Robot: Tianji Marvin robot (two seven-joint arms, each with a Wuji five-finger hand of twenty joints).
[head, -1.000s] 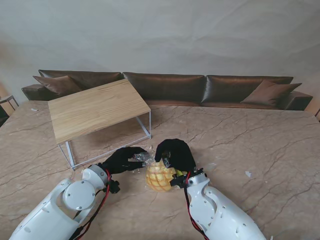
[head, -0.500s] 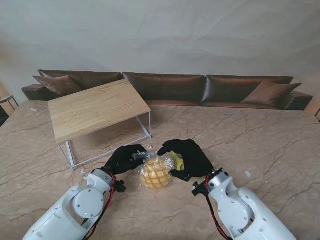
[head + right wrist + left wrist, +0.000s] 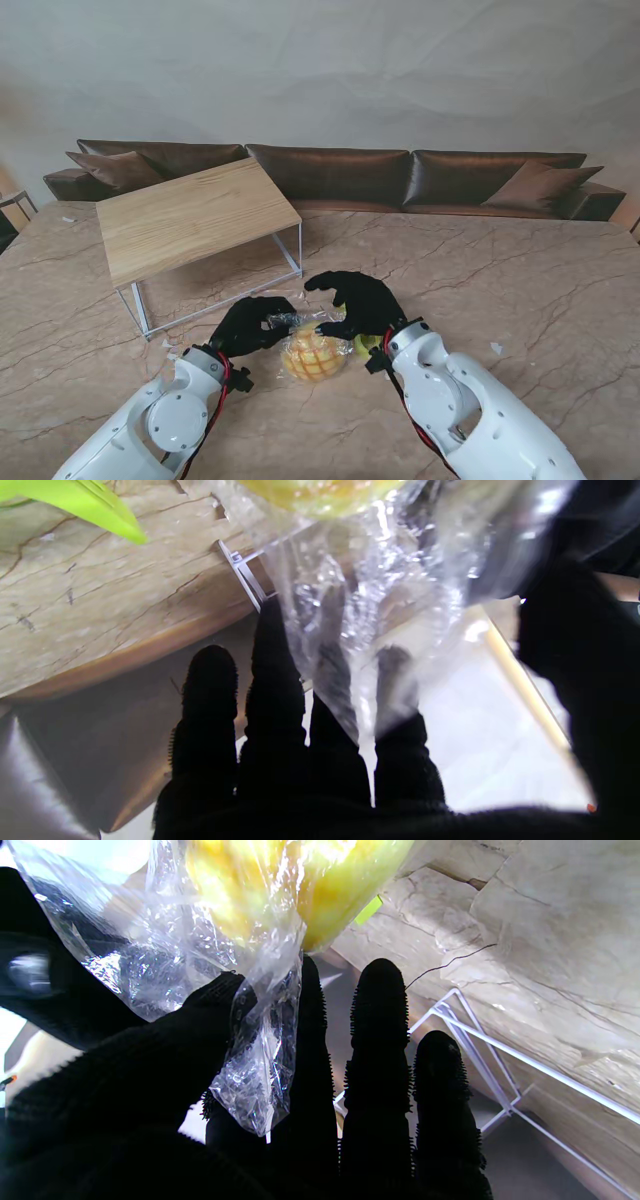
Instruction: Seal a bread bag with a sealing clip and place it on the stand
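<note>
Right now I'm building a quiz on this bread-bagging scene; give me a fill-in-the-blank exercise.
1. The left hand pinches the clear ____ of the bread bag.
2. The sealing clip is ____ in colour.
3. The stand has a ____ top on white legs.
4. The bag rests on the ____ table.

Missing words: plastic; green; wooden; marble

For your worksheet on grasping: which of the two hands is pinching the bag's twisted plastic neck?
The left hand: the left wrist view shows its thumb pressing the bag neck against a finger. The right hand is half open.
</note>
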